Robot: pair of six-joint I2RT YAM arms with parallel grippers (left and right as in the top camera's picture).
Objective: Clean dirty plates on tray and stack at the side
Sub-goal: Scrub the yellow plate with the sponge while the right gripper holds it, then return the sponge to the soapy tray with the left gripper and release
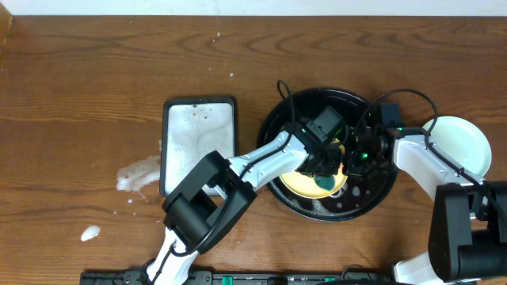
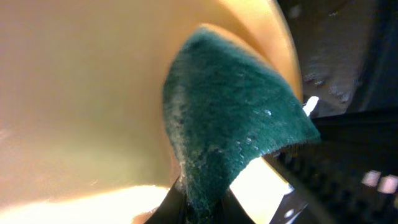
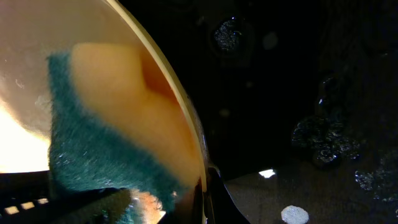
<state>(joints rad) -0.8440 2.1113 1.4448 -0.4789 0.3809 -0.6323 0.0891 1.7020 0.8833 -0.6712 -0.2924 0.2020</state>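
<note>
Over the tray (image 1: 317, 101), left pincer (image 2: 199, 208) pinches sponge (image 2: 230, 118), right pincer (image 1: 346, 164) grips yellow plate (image 1: 297, 184).

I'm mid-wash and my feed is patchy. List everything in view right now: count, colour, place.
tray: one, glossy black, right of table centre.
yellow plate: one, yellow, inside the tray, under both grippers.
pale plate: at least one, pale mint-white, on the table right of the tray; cannot tell whether it is a stack.
sponge: one, green scrub face on yellow foam, against the yellow plate.
sponge dish: one, white with a dark rim, left of the tray.
foam blobs: two, white, on the table left of the sponge dish.
table: one, brown wood.
left gripper: one, black, shut on the sponge.
right gripper: one, black, shut on the yellow plate's rim.
</note>
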